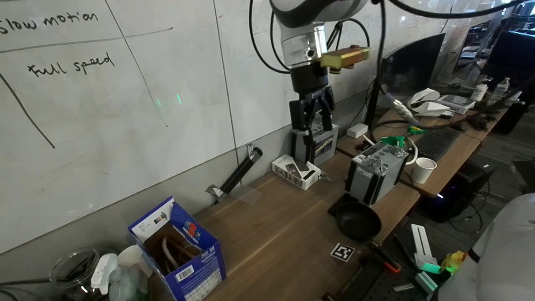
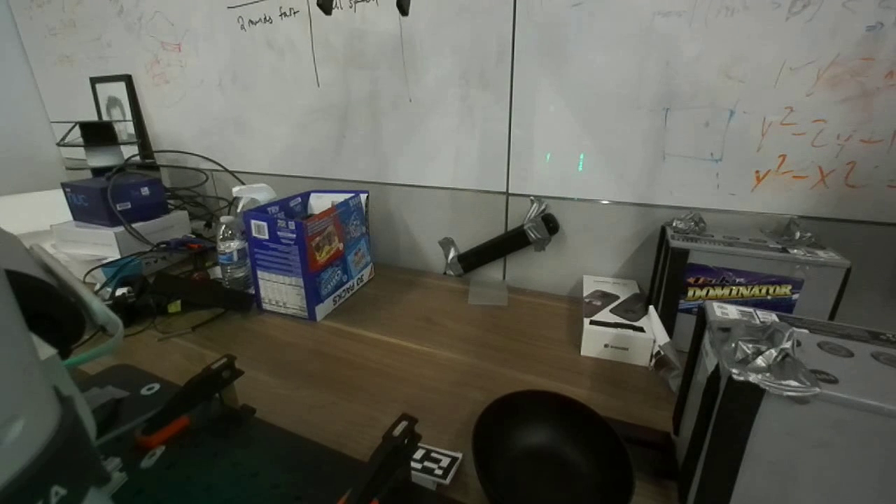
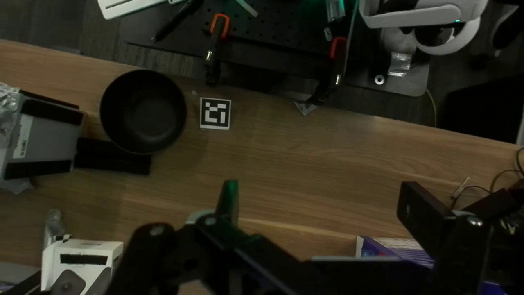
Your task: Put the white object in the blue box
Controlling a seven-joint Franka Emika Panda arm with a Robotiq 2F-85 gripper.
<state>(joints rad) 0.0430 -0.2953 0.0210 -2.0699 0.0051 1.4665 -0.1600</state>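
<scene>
Pincer (image 3: 321, 196) gapes wide, grasping nothing. In an exterior view, lower left, the blue box (image 1: 205, 267) contains the white cord (image 1: 167, 253), visible as an arc; it should be light, limp, hard to damage, best nipped at that arc. Whiteboard (image 1: 104, 138), upper left: "Slow motion", "Full speed". Grey case (image 2: 749, 280), at right: "DOMINATOR". On the blue box: "30 PACKS".
</scene>
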